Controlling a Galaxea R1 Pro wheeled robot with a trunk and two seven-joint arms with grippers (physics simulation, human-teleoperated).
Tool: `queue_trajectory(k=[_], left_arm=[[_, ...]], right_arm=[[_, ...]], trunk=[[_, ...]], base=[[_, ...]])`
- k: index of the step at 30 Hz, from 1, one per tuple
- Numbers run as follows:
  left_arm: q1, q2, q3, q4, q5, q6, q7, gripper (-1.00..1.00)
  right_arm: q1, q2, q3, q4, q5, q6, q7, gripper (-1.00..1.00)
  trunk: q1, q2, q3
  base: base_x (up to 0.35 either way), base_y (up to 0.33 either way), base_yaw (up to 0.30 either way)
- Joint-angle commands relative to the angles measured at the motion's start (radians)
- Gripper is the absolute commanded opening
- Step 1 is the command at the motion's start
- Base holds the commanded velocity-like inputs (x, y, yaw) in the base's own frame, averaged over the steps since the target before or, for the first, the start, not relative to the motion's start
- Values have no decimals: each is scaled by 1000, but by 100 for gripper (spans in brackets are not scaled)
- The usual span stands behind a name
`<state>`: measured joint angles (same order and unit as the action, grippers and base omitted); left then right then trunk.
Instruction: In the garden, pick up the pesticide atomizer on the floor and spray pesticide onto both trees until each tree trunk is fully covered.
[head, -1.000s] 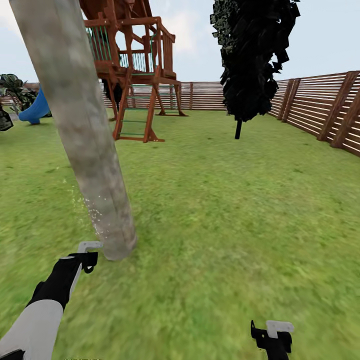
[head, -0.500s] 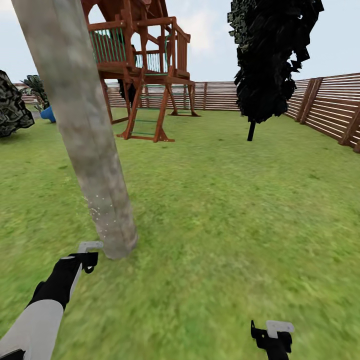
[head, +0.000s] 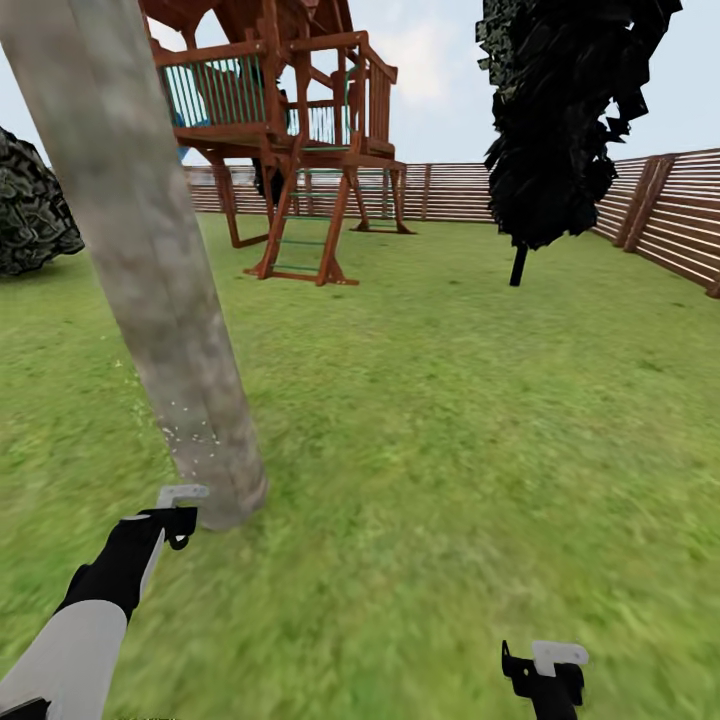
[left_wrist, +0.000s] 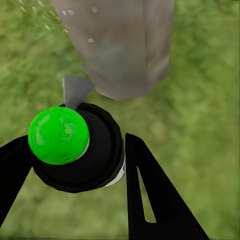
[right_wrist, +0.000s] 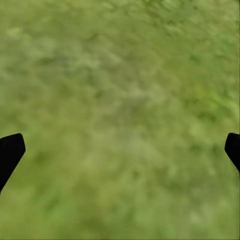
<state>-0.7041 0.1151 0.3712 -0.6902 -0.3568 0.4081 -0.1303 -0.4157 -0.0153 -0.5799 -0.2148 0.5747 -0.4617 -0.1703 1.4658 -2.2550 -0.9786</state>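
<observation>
Left gripper (left_wrist: 75, 165) clamps atomizer (left_wrist: 77, 150) round its dark body, nozzle just beside trunk (head: 160, 300) base; white specks (head: 185, 432) on bark. Looks light, rigid, slick—grip mid-body. Right gripper (right_wrist: 120, 150) spread wide over grass (head: 450, 420).

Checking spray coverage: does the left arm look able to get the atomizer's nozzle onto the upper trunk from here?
Probably not. The left claw holds the atomizer low beside the trunk base, and the pesticide specks sit just above it; the trunk climbs well beyond.

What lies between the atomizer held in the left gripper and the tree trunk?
Only a short gap of grass, seen in the left wrist view: atomizer in left gripper, tree trunk with pesticide specks.
</observation>
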Motion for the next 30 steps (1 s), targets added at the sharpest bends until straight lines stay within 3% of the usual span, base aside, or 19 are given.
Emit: queue_trajectory(k=[1, 14, 20, 22, 25, 28, 30], left_arm=[[0, 0, 0, 0, 0, 0, 0, -100], [0, 8, -9, 1, -12, 11, -2, -100], [0, 0, -3, 1, -7, 12, 2, -100], [0, 1, 0, 32, -6, 11, 3, -100], [0, 4, 6, 150, -4, 2, 2, -100], [-5, 0, 3, 160, -4, 0, 4, -100], [-13, -3, 0, 146, -4, 1, 71, -100]], right_arm=[[0, 0, 0, 0, 0, 0, 0, 100], [0, 0, 0, 0, 0, 0, 0, 100], [0, 0, -1, 0, 0, 0, -1, 100], [0, 0, -1, 0, 0, 0, -1, 100], [0, -1, -1, -1, -1, -1, -2, 100], [0, -2, -1, -1, 0, -1, -1, 100], [0, -3, -2, -2, 0, 0, 0, 100]], trunk=[[0, 0, 0], [0, 0, 0], [0, 0, 0], [0, 0, 0], [0, 0, 0], [0, 0, 0], [0, 0, 0]], base=[[138, -249, 276], [123, -252, 95], [2, -28, 273], [0, 0, 278], [0, 0, 118], [32, -17, 8], [166, -170, 1]])
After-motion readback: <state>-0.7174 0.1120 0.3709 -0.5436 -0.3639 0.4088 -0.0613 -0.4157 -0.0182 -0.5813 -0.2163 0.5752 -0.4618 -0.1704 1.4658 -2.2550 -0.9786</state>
